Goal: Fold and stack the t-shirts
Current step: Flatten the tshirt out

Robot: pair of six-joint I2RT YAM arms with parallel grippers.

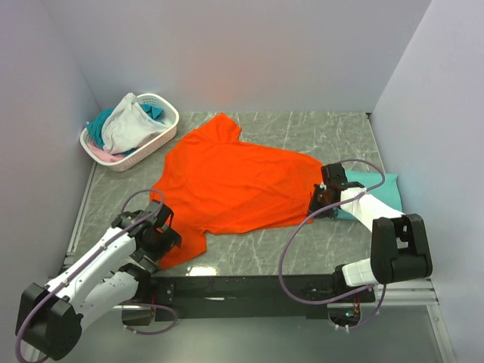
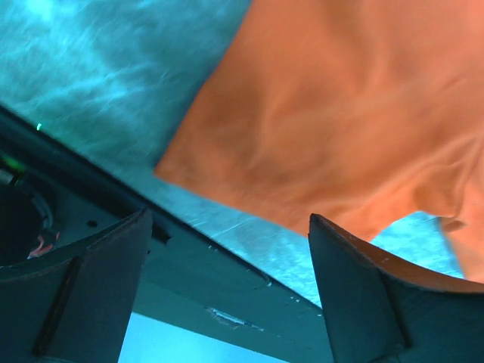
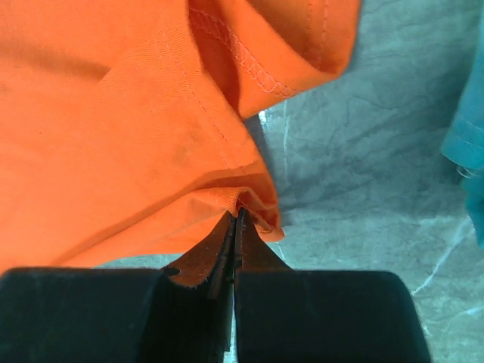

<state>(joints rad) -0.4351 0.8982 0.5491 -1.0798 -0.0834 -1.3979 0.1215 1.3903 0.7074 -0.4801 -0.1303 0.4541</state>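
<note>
Squaring up for the fold: my right gripper pinches the near-right hem of the orange t-shirt, spread on the table. The left gripper hangs agape beside its near-left corner (nothing held). Next, I judge, left must drop and clamp that corner.

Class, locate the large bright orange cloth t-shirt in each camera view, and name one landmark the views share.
Top external: the large bright orange cloth t-shirt lies spread across the centre.
Left wrist: the t-shirt fills the upper right.
Right wrist: the t-shirt fills the upper left.
Shared landmark: the grey marbled tabletop, beside the t-shirt in every view.
</note>
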